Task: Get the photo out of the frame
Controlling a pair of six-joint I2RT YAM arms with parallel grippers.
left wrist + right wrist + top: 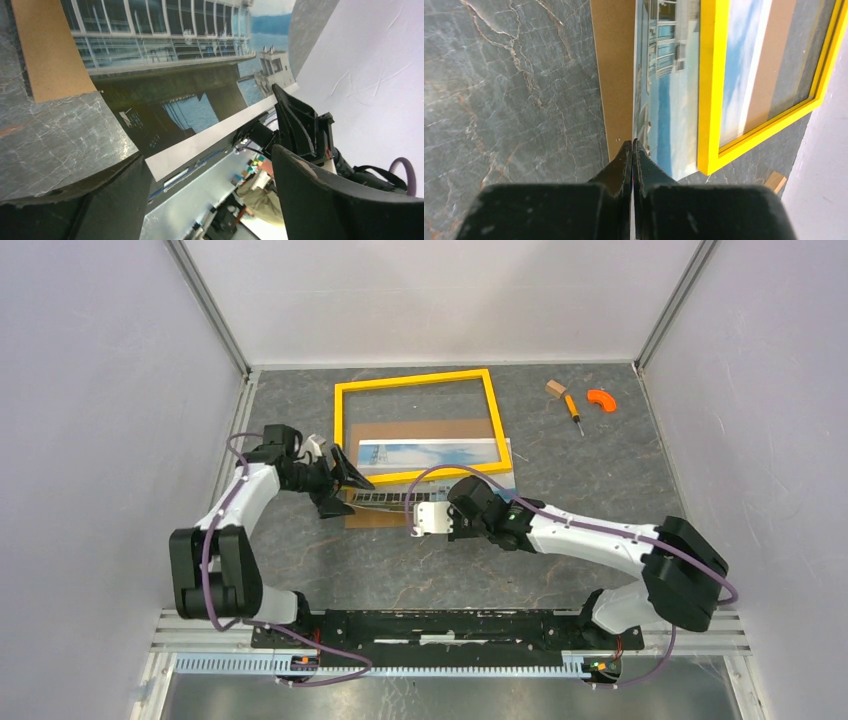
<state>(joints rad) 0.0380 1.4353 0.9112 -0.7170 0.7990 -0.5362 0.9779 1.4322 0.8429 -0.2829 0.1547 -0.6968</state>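
The frame [415, 380] lies flat at the back of the table, yellow border up, and shows as a yellow bar [706, 90] in the right wrist view. The photo [440, 454] sticks out from under its near edge, resting on a brown backing board [372, 517]. My right gripper [420, 518] is shut on the photo's near edge; a thin sliver of the photo [666, 100] runs between its closed fingertips [632, 150]. My left gripper [345, 488] stands open at the photo's left end. The building print [165, 65] lies just beyond its spread fingers [210, 200], with nothing between them.
An orange-handled screwdriver [572, 410], a small wooden block [555, 388] and an orange curved piece [600, 400] lie at the back right. Backing board [50, 50] juts out past the photo on the left. Enclosure walls close in on both sides.
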